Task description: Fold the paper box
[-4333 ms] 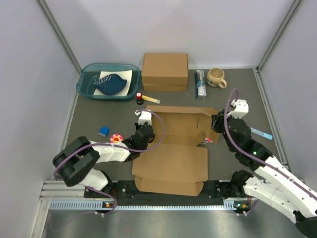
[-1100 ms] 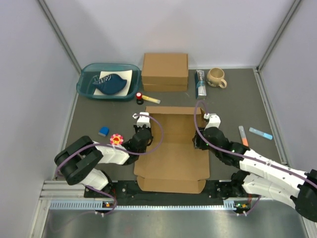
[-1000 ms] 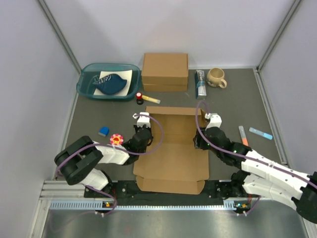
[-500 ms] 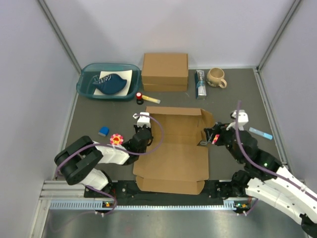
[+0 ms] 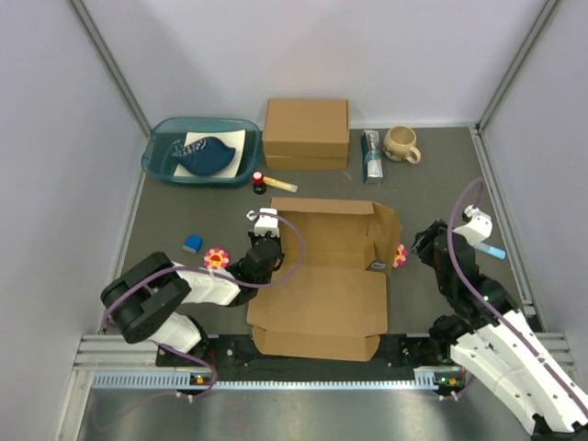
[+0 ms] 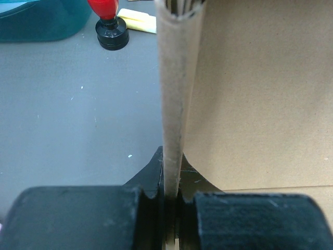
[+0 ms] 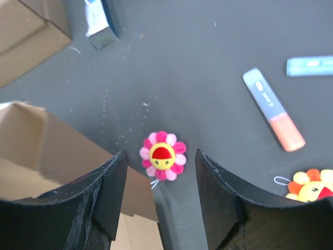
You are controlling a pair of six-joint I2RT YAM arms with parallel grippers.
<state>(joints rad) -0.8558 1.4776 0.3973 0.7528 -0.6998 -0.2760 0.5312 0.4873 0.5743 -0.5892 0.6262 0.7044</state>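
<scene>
Taking twelve o'clock as the far wall on my overhead feed, a teal tub [image 5: 152, 163] sits at ten o'clock with something dark blue and a white sheet in it. Down at eight o'clock a small blue block [image 5: 192, 243] and a flower toy [image 5: 217, 257] lie beside my left arm. My left gripper [image 6: 171, 208] has its jaws pressed together on the upright left side wall of the paper box [image 5: 317, 299] — on the wrist feed I see the cardboard edge-on, pinched between the two black fingers. At twelve o'clock from that grip stand a red-capped bottle [image 5: 260, 181] and a yellow stick [image 5: 281, 185], just beside each other.

The paper box lies mid-table towards six o'clock. Its near panel is flat, with the front edge close to the arm bases. A low wall is raised along its far edge, and its right side flap leans outward, only partly up. At twelve o'clock sits a thicker closed cardboard box [image 5: 306, 133], and at one o'clock a packet [image 5: 371, 154] and a tan mug [image 5: 401, 141].

At three o'clock from the paper box, just beside its right edge, a pink flower [image 5: 400, 256] lies on the table. My right gripper [image 7: 161, 154] hangs over it with jaws spread — the flower shows in the gap between them. Further towards three o'clock lie a grey-and-orange marker [image 7: 270, 107], a light blue stick [image 7: 309, 66] and an orange flower [image 7: 309, 190], the last cut off by the edge of my right wrist view
</scene>
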